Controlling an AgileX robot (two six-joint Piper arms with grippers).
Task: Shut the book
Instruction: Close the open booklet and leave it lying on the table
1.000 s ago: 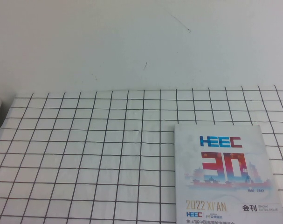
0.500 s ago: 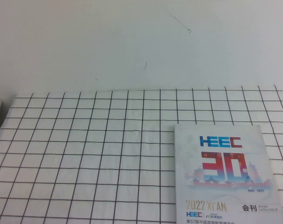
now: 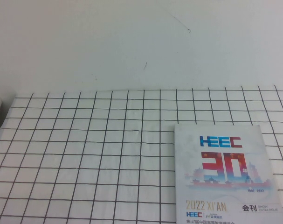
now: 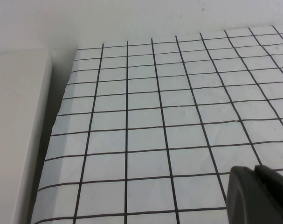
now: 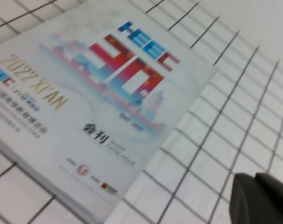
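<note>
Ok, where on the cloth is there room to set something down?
Bare: the cloth left of the book, out to its left edge, and the strip between book and wall. Only the near right holds the book. Left claw sits over bare grid, right claw beside the book.

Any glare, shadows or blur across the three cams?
High view: flat, even light, no glare; book cover legible, cropped at the bottom; no arms in shot. Left wrist view: grid cloth crisp; left gripper a dark blurred shape over the cloth. Right wrist view: softest, book's small print smeared; right gripper dark, blurred, over the cloth beside the book.
</note>
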